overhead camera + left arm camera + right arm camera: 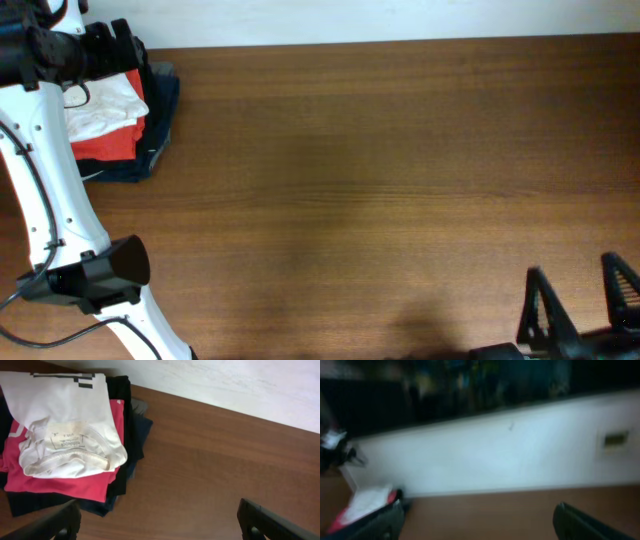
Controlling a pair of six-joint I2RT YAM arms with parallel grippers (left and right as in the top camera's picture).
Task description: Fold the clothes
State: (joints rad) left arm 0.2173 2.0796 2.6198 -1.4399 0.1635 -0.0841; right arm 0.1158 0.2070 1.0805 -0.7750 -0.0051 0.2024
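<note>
The clothes, a folded white T-shirt [105, 105], top a pile at the table's far left corner. In the left wrist view the white T-shirt [65, 420] shows its collar and neck label. My left gripper [128, 48] hovers by the back of the pile, open, and in the left wrist view the left gripper [160, 527] holds nothing between its fingers. My right gripper [580, 288] is open at the table's front right edge, far from the pile. In the blurred right wrist view the right gripper [480, 527] is empty, with the white T-shirt [367, 502] small at the far left.
Under the white T-shirt lie a red shirt [75, 485] and dark navy garments [127, 450], also seen from overhead as the red shirt [105, 147] and navy garments [162, 110]. The brown wooden table [380, 180] meets a white wall [240, 385] at the back.
</note>
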